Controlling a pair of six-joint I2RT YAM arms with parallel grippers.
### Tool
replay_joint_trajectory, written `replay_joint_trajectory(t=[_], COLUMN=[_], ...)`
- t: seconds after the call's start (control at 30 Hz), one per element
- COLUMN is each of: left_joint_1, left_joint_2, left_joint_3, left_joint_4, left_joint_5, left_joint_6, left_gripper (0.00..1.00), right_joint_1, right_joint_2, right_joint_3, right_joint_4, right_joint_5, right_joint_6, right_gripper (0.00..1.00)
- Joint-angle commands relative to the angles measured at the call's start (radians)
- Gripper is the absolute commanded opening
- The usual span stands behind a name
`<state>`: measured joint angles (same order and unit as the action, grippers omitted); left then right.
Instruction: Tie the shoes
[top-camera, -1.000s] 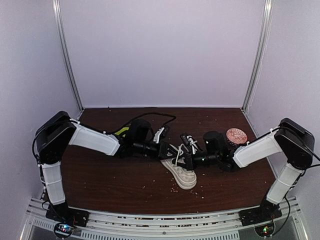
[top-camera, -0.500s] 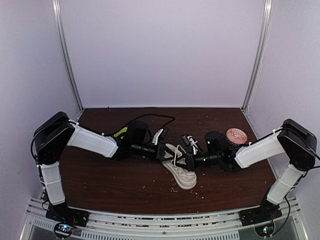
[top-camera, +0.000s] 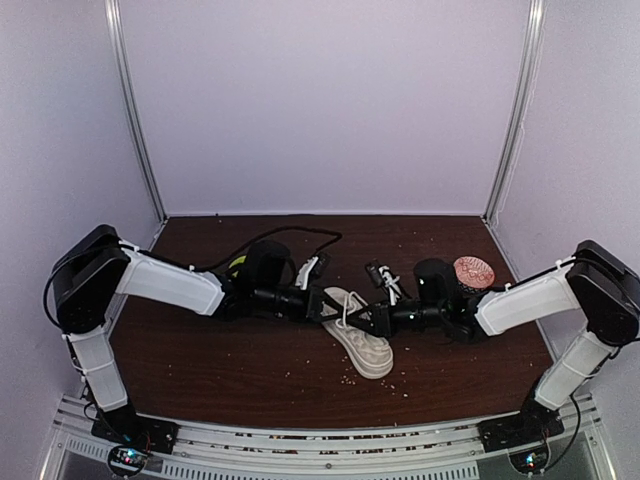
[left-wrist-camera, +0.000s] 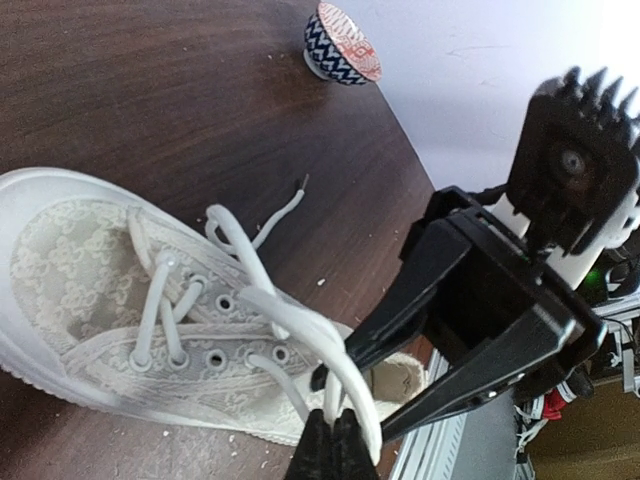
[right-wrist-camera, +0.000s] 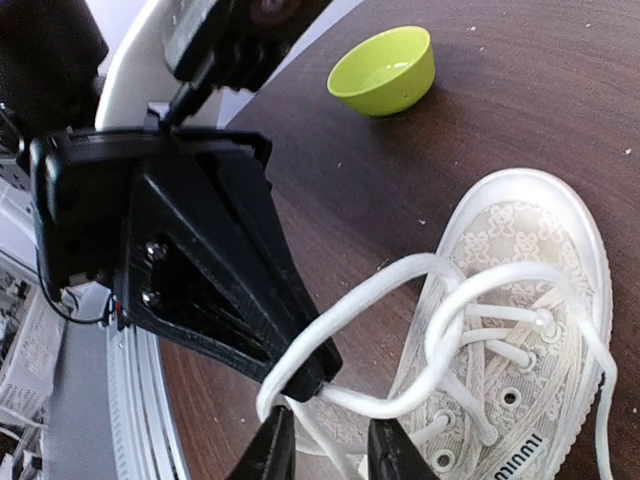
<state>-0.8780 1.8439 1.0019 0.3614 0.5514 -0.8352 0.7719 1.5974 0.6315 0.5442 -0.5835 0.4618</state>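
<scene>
The off-white sneaker (top-camera: 364, 348) lies on the brown table with its heel toward the front edge and its laces (right-wrist-camera: 385, 288) pulled up into loops. My left gripper (left-wrist-camera: 335, 447) is shut on a white lace loop (left-wrist-camera: 300, 322) above the shoe's heel opening. The right gripper (right-wrist-camera: 330, 455) is open, its fingers (right-wrist-camera: 272, 452) on either side of a lace strand right under the left gripper's tip (right-wrist-camera: 312, 372). In the top view the left gripper (top-camera: 325, 305) and the right gripper (top-camera: 363, 318) meet tip to tip over the shoe.
A green bowl (right-wrist-camera: 385, 70) sits behind the left arm, mostly hidden in the top view. A patterned bowl (top-camera: 472, 270) stands at the back right. A small black-and-white camera mount on the right arm's wrist shows behind the shoe. Crumbs dot the table (top-camera: 250, 370).
The left arm has drawn back slightly to the left and the right gripper has stayed about where it was. The gripper tips stay together over the shoe, which has not moved.
</scene>
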Motion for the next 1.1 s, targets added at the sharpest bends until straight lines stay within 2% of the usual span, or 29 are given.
replay_joint_trajectory(t=[0.0, 0.2, 0.3, 0.47, 0.67, 0.83, 1.07], left_joint_1=[0.01, 0.018, 0.019, 0.02, 0.02, 0.022, 0.025], left_joint_2=[-0.069, -0.114, -0.137, -0.173, -0.224, -0.252, -0.193], left_joint_3=[-0.015, 0.02, 0.036, 0.065, 0.059, 0.026, 0.036], left_joint_4=[-0.106, -0.328, -0.413, -0.578, -0.707, -0.728, -0.668], left_joint_5=[-0.092, -0.192, -0.235, -0.32, -0.421, -0.457, -0.427], left_joint_6=[0.035, 0.111, 0.141, 0.201, 0.24, 0.217, 0.202], left_gripper=[0.0, 0.0, 0.0, 0.0, 0.0, 0.0, 0.0], right_joint_1=[-0.014, -0.049, -0.055, -0.079, -0.101, -0.105, -0.109], right_joint_2=[-0.102, -0.255, -0.292, -0.296, -0.237, -0.167, -0.139], right_joint_3=[-0.031, -0.073, -0.038, 0.024, 0.071, 0.115, 0.161], right_joint_4=[-0.082, -0.241, -0.415, -0.641, -0.785, -0.799, -0.799], right_joint_5=[0.113, 0.275, 0.438, 0.718, 0.877, 0.858, 0.695], right_joint_6=[-0.071, -0.162, -0.222, -0.182, -0.056, -0.056, -0.29], right_gripper=[0.36, 0.54, 0.56, 0.58, 0.58, 0.58, 0.61])
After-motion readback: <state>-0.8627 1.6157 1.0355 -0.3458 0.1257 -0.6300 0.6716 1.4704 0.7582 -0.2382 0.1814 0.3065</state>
